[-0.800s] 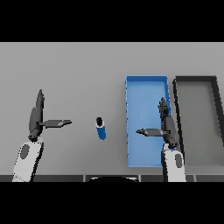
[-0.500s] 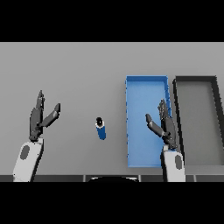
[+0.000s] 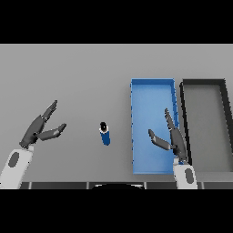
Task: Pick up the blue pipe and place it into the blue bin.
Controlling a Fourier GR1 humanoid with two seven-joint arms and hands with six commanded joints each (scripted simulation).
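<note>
The blue pipe (image 3: 105,134) is a short blue cylinder with a dark end, lying on the grey table about midway between my two hands. The blue bin (image 3: 152,98) stands to its right, a long open tray with nothing in it. My right hand (image 3: 173,137) hovers over the bin's near right part, fingers straight and thumb spread, holding nothing. My left hand (image 3: 38,128) is open at the left of the table, well apart from the pipe.
A dark grey bin (image 3: 205,84) stands directly right of the blue bin, its wall close to my right hand. Bare grey table (image 3: 77,82) stretches behind and left of the pipe.
Both thumbs have swung up from pointing sideways toward the fingers. The left hand has tilted to the right. The pipe has not moved.
</note>
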